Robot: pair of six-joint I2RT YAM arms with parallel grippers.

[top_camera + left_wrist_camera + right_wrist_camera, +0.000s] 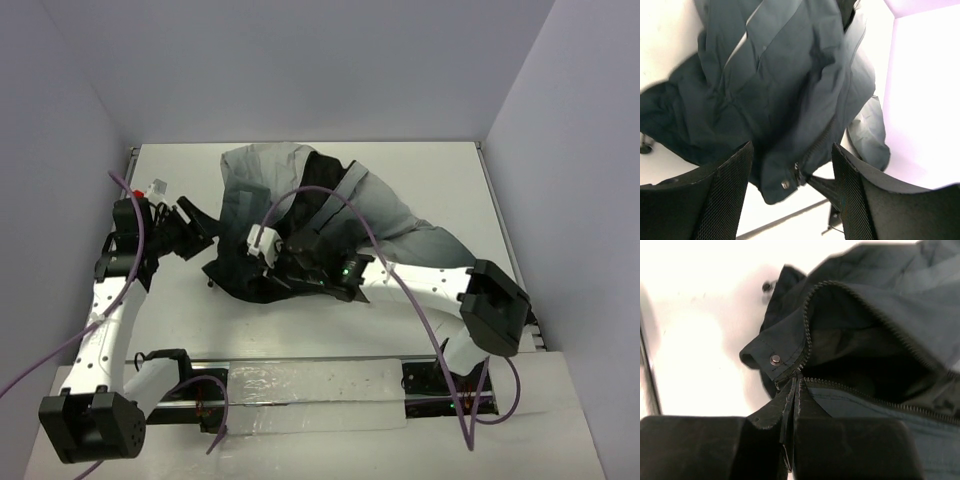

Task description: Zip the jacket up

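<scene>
Right wrist — right jaws clamped on jacket [865, 315].

text: none legible | labels: none | brands: none

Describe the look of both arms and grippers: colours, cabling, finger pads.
Both the left arm and right arm have white tubular links with boxy black joint housings. A thin purple cable loops loosely along each. The right arm shows a small green light. The left gripper has broad black fingers with mesh-textured pads; the right gripper has blocky matte black ones.
</scene>
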